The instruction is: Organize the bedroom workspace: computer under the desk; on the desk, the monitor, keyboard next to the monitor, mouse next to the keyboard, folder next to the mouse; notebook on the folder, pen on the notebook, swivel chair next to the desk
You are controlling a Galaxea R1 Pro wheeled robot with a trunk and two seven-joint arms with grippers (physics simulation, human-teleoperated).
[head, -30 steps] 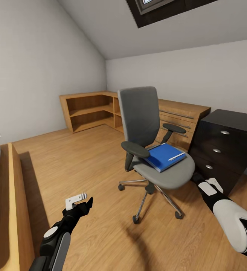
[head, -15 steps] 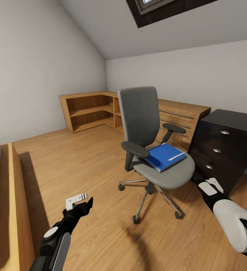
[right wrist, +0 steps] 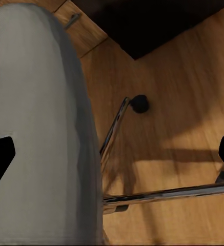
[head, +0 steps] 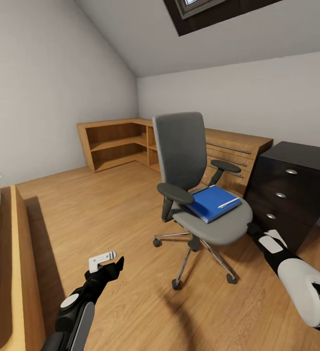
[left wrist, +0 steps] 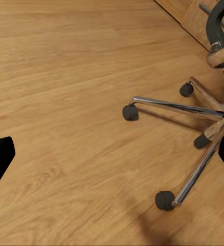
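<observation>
Two arms of mine reach forward over the light-wood floor [head: 111, 214]. At far left in the head view, a wooden bed frame edge [head: 23, 273] runs along the floor. My left gripper [head: 106, 262] hovers above bare floor, well apart from the swivel chair [head: 194, 180]; its fingers are spread and it holds nothing. The left wrist view confirms this: both fingertips sit at opposite picture edges, with the chair's chrome base [left wrist: 194, 110] and casters between them on the floor.

Further along, the low light-wood cabinet [head: 126, 141] stands against the far wall. The swivel chair stands mid-room with the folder [head: 212, 202] lying flat on its seat, and the pen [head: 228, 203] resting on the folder's top.

My right gripper [head: 257, 234] is at the seat's edge, near the desk [head: 296, 185] with its silver-knobbed drawers. The right wrist view adds the seat's grey top [right wrist: 40, 128] close ahead, dark fingertips wide apart, nothing gripped.
</observation>
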